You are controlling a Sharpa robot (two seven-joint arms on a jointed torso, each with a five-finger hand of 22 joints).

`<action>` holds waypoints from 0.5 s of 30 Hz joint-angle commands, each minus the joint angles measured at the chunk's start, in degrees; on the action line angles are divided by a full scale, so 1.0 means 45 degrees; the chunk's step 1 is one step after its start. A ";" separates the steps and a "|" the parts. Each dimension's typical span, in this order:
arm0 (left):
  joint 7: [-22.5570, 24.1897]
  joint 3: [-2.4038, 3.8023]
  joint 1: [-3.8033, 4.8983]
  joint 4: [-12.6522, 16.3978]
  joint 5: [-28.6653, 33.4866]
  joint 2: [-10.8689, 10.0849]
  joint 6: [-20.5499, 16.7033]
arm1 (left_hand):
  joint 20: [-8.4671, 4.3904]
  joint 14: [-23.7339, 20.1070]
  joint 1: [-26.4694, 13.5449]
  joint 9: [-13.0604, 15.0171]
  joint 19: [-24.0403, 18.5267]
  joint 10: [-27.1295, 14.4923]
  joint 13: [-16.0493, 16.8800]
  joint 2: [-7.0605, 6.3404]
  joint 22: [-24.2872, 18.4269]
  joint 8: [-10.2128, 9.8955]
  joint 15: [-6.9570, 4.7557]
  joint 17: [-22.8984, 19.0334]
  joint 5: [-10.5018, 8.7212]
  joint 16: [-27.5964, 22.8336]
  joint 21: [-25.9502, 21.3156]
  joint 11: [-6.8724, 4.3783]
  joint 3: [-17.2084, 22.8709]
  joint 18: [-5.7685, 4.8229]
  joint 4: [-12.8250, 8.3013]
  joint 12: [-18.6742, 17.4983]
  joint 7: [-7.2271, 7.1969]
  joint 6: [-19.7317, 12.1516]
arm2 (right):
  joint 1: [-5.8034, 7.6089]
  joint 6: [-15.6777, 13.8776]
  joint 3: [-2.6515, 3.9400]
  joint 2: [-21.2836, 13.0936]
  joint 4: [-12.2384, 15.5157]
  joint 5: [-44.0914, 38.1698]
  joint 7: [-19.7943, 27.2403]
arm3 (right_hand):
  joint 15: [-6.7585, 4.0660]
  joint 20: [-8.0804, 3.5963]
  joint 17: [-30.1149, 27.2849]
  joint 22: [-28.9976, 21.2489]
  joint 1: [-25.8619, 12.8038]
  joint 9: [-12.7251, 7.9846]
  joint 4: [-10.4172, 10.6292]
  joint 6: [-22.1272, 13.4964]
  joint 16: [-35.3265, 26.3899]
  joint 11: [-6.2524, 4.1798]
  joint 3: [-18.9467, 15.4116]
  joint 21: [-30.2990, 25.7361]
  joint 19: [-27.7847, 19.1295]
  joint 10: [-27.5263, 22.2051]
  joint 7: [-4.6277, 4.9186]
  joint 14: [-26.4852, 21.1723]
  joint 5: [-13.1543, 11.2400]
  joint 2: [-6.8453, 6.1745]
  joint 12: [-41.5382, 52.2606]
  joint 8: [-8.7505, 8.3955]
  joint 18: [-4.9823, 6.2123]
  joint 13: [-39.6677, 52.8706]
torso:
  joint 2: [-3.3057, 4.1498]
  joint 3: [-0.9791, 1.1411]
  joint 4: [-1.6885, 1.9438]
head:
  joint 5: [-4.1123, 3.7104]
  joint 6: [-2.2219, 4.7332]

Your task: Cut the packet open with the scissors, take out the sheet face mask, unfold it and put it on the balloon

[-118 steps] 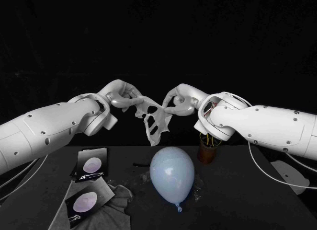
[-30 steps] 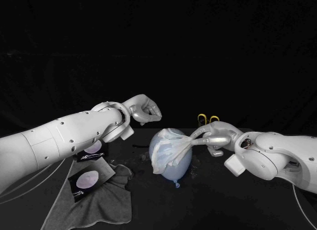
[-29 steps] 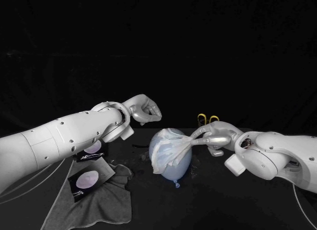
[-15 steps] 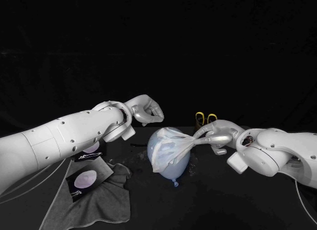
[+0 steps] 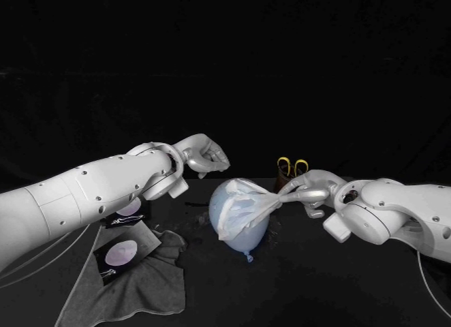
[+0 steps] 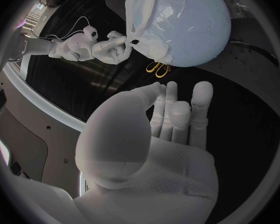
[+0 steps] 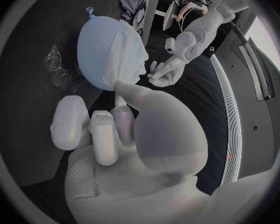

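A pale blue balloon (image 5: 234,221) (image 6: 190,25) (image 7: 97,47) lies on the black table at the middle. The white sheet mask (image 5: 247,204) (image 6: 145,12) (image 7: 130,59) is draped over its upper right side, bunched into a strand. My right hand (image 5: 309,191) (image 6: 109,47) (image 7: 115,124) pinches that strand just right of the balloon. My left hand (image 5: 201,154) (image 6: 171,114) (image 7: 162,74) hovers above and left of the balloon, holding nothing, with its fingers loosely apart. Yellow-handled scissors (image 5: 291,165) (image 6: 155,68) stand in a holder behind the right hand.
Two dark mask packets (image 5: 118,253) (image 5: 132,208) lie on a grey cloth (image 5: 137,289) at the front left, under my left arm. A crumpled clear wrapper (image 7: 56,59) sits on the table close beside the balloon.
My right hand has drawn the mask strand down and to the right, pulling it tauter across the balloon. The left hand has moved down and sideways.
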 commanded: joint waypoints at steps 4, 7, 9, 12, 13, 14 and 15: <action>-0.0216 0.0021 -0.0027 0.0402 0.0753 -0.0487 -0.0432 | 0.0056 -0.0292 -0.0351 -0.0103 -0.0322 -0.0125 0.0025 -0.0297 -0.0279 -0.0329 0.0091 -0.0347 0.0026 0.0030 -0.0236 0.0122 -0.0250 0.0201 0.0271 -0.0015 0.0070 -0.0155 | -0.0118 0.0138 -0.0045 0.0349 -0.0373 -0.0156 0.0260 | 0.0670 0.0511 0.2298 -0.0322 -0.0654 -0.0833 0.0502 -0.2035 -0.0150 0.0742 -0.1527 -0.1415 -0.0791 -0.2538 0.0800 0.1069 0.0139 -0.1176 -0.2407 -0.1676 0.0298 -0.1938 | 0.0017 -0.0015 0.0026 | -0.0066 -0.0098; -0.0251 0.0022 -0.0106 0.0662 0.0961 -0.0805 -0.0588 | 0.0082 -0.0369 -0.0456 -0.0123 -0.0416 -0.0154 0.0033 -0.0393 -0.0381 -0.0407 0.0112 -0.0447 0.0026 0.0019 -0.0306 0.0140 -0.0341 0.0222 0.0370 -0.0005 0.0080 -0.0155 | -0.0158 0.0307 -0.0063 0.0483 -0.0523 -0.0394 0.0379 | 0.0789 0.0655 0.1893 -0.0635 -0.0655 -0.0954 0.0647 -0.2423 -0.0254 0.0854 -0.1999 -0.1971 -0.1114 -0.3163 0.0925 0.0933 0.0171 -0.1409 -0.2857 -0.1868 0.0415 -0.2430 | 0.0004 -0.0020 0.0040 | -0.0103 -0.0151; -0.0231 0.0023 -0.0187 0.0828 0.1067 -0.0995 -0.0728 | 0.0093 -0.0391 -0.0479 -0.0131 -0.0436 -0.0160 0.0038 -0.0426 -0.0400 -0.0443 0.0117 -0.0470 0.0026 0.0016 -0.0324 0.0142 -0.0370 0.0228 0.0403 0.0004 0.0081 -0.0155 | -0.0176 0.0388 -0.0069 0.0539 -0.0616 -0.0662 0.0396 | 0.0908 0.0821 0.1450 -0.1011 -0.0535 -0.1053 0.0832 -0.2896 -0.0374 0.0977 -0.2531 -0.2647 -0.1511 -0.3961 0.1046 0.0756 0.0151 -0.1537 -0.3343 -0.1957 0.0561 -0.3041 | -0.0004 -0.0022 0.0053 | -0.0133 -0.0191; -0.0157 0.0023 -0.0335 0.1076 0.1185 -0.1252 -0.0980 | 0.0101 -0.0409 -0.0491 -0.0138 -0.0445 -0.0166 0.0043 -0.0458 -0.0407 -0.0474 0.0121 -0.0489 0.0027 0.0014 -0.0334 0.0144 -0.0396 0.0231 0.0428 0.0013 0.0082 -0.0148 | -0.0192 0.0324 -0.0075 0.0567 -0.0746 -0.1056 0.0425 | 0.0951 0.0890 0.1312 -0.1116 -0.0438 -0.1069 0.0935 -0.3016 -0.0410 0.1021 -0.2796 -0.2843 -0.1618 -0.4224 0.1088 0.0693 0.0130 -0.1540 -0.3457 -0.1901 0.0608 -0.3265 | -0.0007 -0.0027 0.0051 | -0.0110 -0.0236; -0.0098 0.0024 -0.0409 0.1186 0.1219 -0.1360 -0.1124 | 0.0104 -0.0407 -0.0470 -0.0139 -0.0444 -0.0164 0.0047 -0.0463 -0.0405 -0.0482 0.0119 -0.0480 0.0029 0.0015 -0.0335 0.0138 -0.0394 0.0232 0.0422 0.0019 0.0076 -0.0139 | -0.0196 0.0162 -0.0076 0.0560 -0.0802 -0.1264 0.0469 | 0.0970 0.0920 0.1288 -0.1136 -0.0354 -0.1066 0.0995 -0.3025 -0.0414 0.1039 -0.2929 -0.2888 -0.1635 -0.4250 0.1107 0.0679 0.0134 -0.1503 -0.3419 -0.1834 0.0621 -0.3306 | -0.0009 -0.0029 0.0043 | -0.0107 -0.0253; -0.0043 0.0024 -0.0471 0.1273 0.1241 -0.1445 -0.1245 | 0.0107 -0.0414 -0.0437 -0.0140 -0.0438 -0.0162 0.0050 -0.0465 -0.0397 -0.0493 0.0116 -0.0489 0.0030 0.0014 -0.0333 0.0132 -0.0386 0.0233 0.0412 0.0027 0.0070 -0.0126 | -0.0199 -0.0018 -0.0077 0.0547 -0.0849 -0.1450 0.0514 | 0.0975 0.0929 0.1306 -0.1127 -0.0324 -0.1062 0.1020 -0.3006 -0.0408 0.1043 -0.2966 -0.2875 -0.1624 -0.4220 0.1116 0.0685 0.0143 -0.1476 -0.3374 -0.1800 0.0620 -0.3290 | -0.0011 -0.0028 0.0048 | -0.0116 -0.0271; 0.0016 0.0024 -0.0533 0.1358 0.1259 -0.1528 -0.1368 | 0.0109 -0.0414 -0.0385 -0.0141 -0.0445 -0.0161 0.0055 -0.0459 -0.0407 -0.0509 0.0111 -0.0486 0.0031 0.0015 -0.0341 0.0124 -0.0370 0.0239 0.0396 0.0037 0.0065 -0.0107 | -0.0201 -0.0200 -0.0078 0.0531 -0.0898 -0.1641 0.0569 | 0.0976 0.0946 0.1366 -0.1067 -0.0209 -0.1041 0.1113 -0.2888 -0.0388 0.1038 -0.3074 -0.2779 -0.1546 -0.4065 0.1106 0.0708 0.0174 -0.1353 -0.3199 -0.1660 0.0609 -0.3231 | -0.0011 -0.0028 0.0051 | -0.0118 -0.0272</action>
